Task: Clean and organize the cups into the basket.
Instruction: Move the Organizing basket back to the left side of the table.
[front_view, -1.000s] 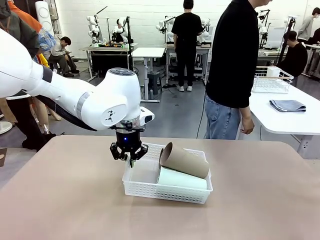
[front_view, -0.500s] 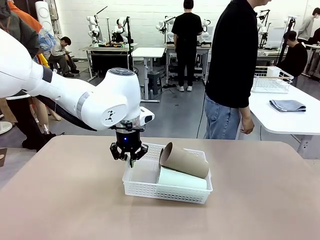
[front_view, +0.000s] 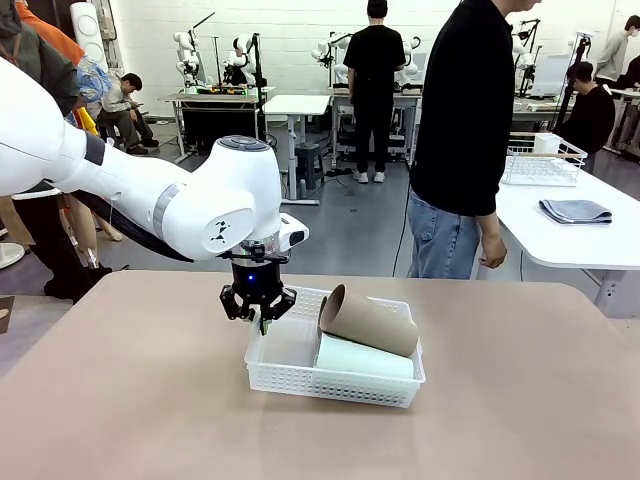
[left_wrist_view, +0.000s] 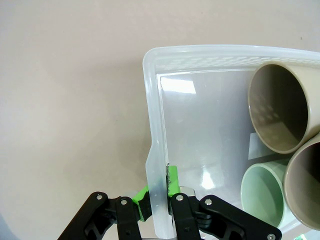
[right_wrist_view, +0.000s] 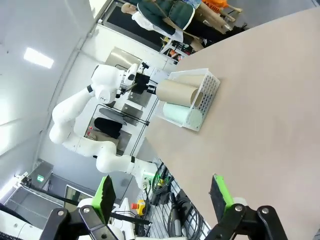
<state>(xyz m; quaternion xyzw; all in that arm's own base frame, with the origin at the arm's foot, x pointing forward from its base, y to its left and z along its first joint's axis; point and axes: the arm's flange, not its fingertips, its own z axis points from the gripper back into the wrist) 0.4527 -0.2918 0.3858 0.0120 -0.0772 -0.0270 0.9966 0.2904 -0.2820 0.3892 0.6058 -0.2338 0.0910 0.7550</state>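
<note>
The left gripper (front_view: 259, 318) stands at the left end of the white basket (front_view: 300, 381), pointing down from the white arm that reaches in from the left side. In the left wrist view, its jaws are clamped on the rim of the basket (left_wrist_view: 152, 125): one green pad (left_wrist_view: 172, 179) lies on the inner side of the wall and the other on the outer side, with the thin plastic wall between them.

The basket rests on the tan worktop (front_view: 120, 400), near its middle. Three cups lie on their sides inside it, in the right part. The mint green cup (front_view: 365, 357) lies on the floor of the basket. One of the two brown cups (front_view: 368, 320) lies tilted on top of it, its open mouth raised and turned to the left, toward the gripper. The left part of the basket floor is bare.

The right gripper (right_wrist_view: 160, 195) hangs high over the worktop, well apart from the basket (right_wrist_view: 210, 90), and its jaws are wide apart with nothing between them.

A person (front_view: 465, 140) in a black top and jeans stands at the far edge of the worktop. No brand or writing can be read on the cups or on the basket.
</note>
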